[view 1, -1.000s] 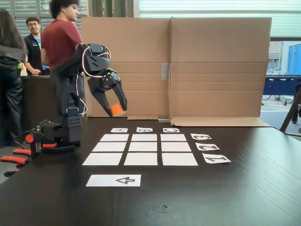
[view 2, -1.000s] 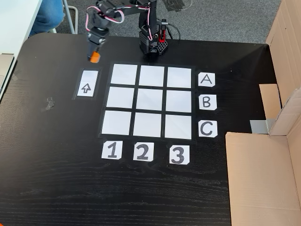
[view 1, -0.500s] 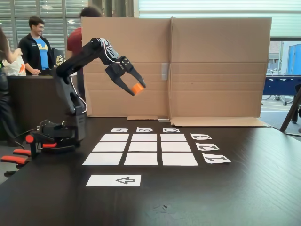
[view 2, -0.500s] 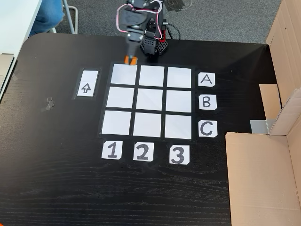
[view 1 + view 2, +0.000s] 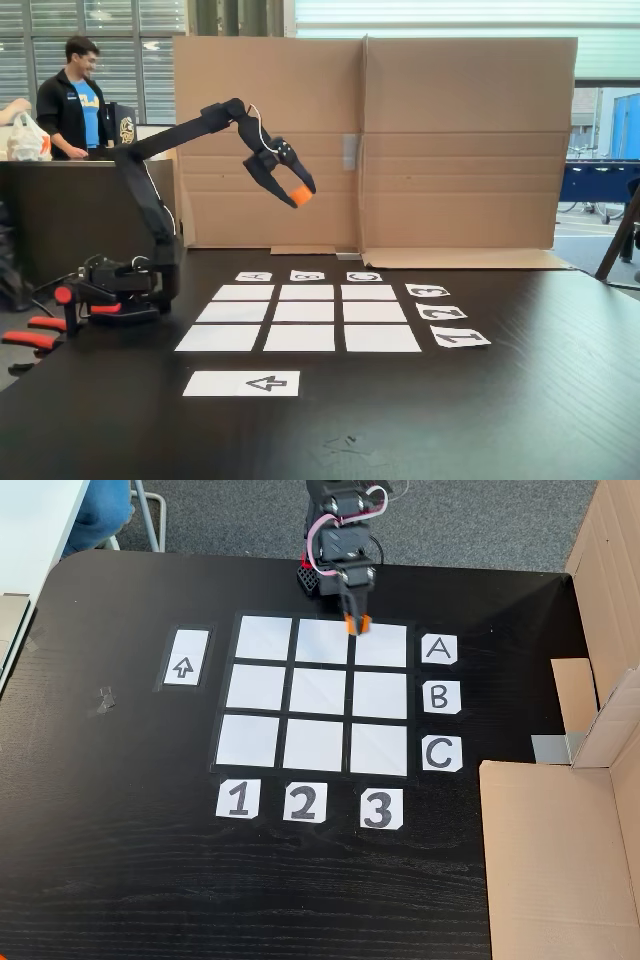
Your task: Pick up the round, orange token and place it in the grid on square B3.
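— Where's the token (image 5: 301,196)?
— Clamped in the end effector (image 5: 303,198), held high above the table (image 5: 560,400), in front of the cardboard wall (image 5: 460,140).
— And over the grid (image 5: 312,696)?
— From above, the end effector (image 5: 354,627) sits over the gap between the top row's middle and right cells, near card A (image 5: 438,649).

Dark wood-grain table (image 5: 120,860), rounded at one corner. Flat on it: the grid (image 5: 318,694) of nine white rectangles, three by three; beside it cards lettered A, B, C (image 5: 440,697) and numbered 1, 2, 3 (image 5: 304,804); a long arrow card (image 5: 187,657); the arm's base (image 5: 112,295) clamped near the edge; folded cardboard (image 5: 555,850); a faint mark (image 5: 103,697), possibly tape
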Robot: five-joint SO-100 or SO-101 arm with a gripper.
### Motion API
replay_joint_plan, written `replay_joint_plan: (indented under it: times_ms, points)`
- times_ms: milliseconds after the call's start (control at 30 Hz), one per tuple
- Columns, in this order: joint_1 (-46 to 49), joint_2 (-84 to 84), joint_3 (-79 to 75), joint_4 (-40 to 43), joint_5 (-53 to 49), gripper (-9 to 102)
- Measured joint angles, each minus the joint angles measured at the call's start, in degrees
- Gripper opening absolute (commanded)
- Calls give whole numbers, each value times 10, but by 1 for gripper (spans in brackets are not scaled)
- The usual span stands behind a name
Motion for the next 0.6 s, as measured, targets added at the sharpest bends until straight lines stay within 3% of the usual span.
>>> replay_joint_plan:
  times_ms: [600]
  points:
    - [-54,-220,25,-109,63,-1]
